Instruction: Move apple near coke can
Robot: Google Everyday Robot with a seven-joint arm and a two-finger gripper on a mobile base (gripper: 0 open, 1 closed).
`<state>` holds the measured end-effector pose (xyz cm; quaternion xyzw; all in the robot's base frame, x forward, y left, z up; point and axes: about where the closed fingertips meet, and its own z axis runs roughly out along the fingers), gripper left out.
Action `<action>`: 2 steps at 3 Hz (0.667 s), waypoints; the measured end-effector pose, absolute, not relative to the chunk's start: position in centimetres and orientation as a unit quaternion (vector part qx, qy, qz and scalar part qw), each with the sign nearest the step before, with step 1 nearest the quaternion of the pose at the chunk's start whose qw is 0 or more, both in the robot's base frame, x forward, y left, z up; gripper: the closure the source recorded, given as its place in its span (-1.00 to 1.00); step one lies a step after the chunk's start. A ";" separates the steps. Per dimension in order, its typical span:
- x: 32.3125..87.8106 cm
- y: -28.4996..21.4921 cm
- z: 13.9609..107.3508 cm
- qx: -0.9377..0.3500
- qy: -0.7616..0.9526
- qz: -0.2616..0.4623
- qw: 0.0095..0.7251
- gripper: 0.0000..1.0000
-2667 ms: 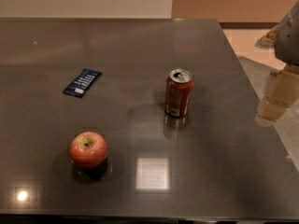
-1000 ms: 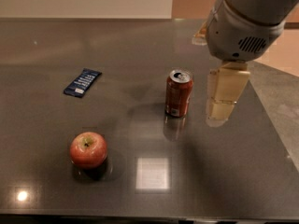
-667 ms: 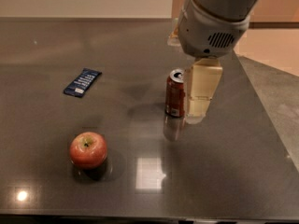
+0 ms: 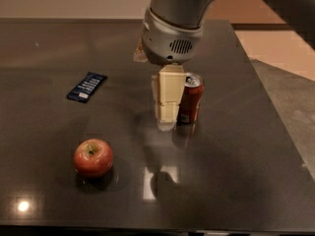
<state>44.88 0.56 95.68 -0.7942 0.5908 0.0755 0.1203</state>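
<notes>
The red apple (image 4: 93,157) with a yellowish patch at its stem sits on the dark table (image 4: 236,171) at the front left. The red coke can (image 4: 191,100) stands upright near the table's middle, partly hidden on its left side by my arm. My gripper (image 4: 166,124) hangs down from the grey wrist, in front of and just left of the can, above the table surface. It is well to the right of and behind the apple and holds nothing that shows.
A flat dark blue snack wrapper (image 4: 87,86) lies at the left, behind the apple. The table's right edge (image 4: 275,117) runs diagonally, with floor beyond. Light glares show on the table front.
My arm has swung in from the right, across the can, and the gripper now hangs at the can's left side. The apple, can and wrapper have not moved.
</notes>
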 end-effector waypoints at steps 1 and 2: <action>44.0 3.7 93.6 -0.824 0.548 0.106 0.101 -1.00; 42.9 6.4 91.5 -0.850 0.506 0.122 0.083 -1.00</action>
